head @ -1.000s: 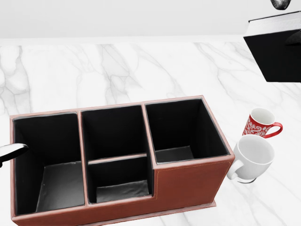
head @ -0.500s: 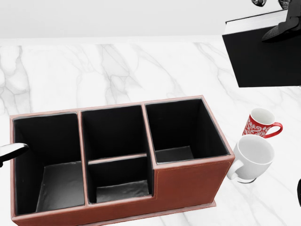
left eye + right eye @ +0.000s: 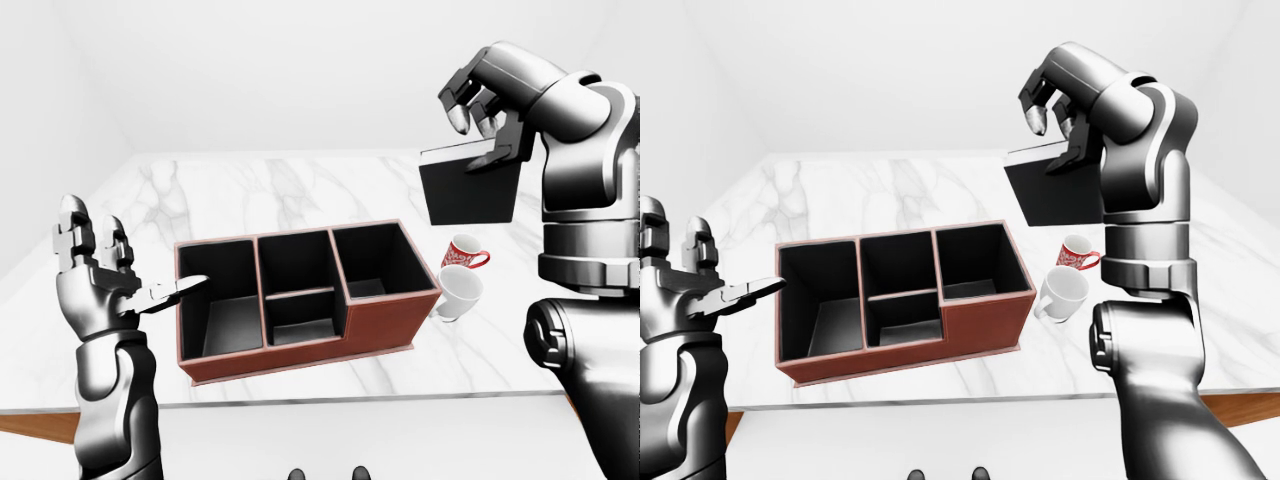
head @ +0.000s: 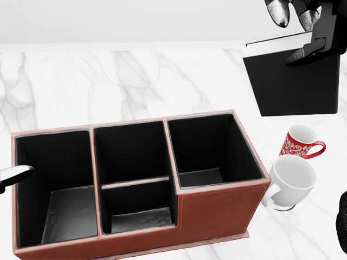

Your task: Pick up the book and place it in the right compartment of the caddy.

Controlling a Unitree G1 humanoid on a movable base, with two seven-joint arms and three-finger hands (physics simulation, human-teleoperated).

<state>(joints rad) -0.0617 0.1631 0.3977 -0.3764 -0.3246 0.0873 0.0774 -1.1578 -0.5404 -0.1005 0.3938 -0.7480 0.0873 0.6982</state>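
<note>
A black book [image 4: 293, 81] with a white page edge hangs upright in the air at the head view's upper right. My right hand [image 4: 295, 35] is shut on its top edge, thumb on the near cover and fingers behind. The book is above and to the right of the red-brown caddy [image 4: 130, 123], higher than the rim of its right compartment [image 4: 209, 151]. The caddy's black-lined compartments hold nothing. My left hand [image 3: 110, 270] stands open beside the caddy's left end, fingers up, thumb pointing at its wall.
Just right of the caddy stand two mugs, a red patterned mug [image 4: 298, 142] and a white mug [image 4: 290, 181], below the held book. The white marble counter [image 4: 108, 81] stretches toward the top of the view; its near edge shows in the eye views.
The book has moved left and a little down in the head view, toward the caddy. My right hand has come into view on it. The left hand and the caddy have not moved.
</note>
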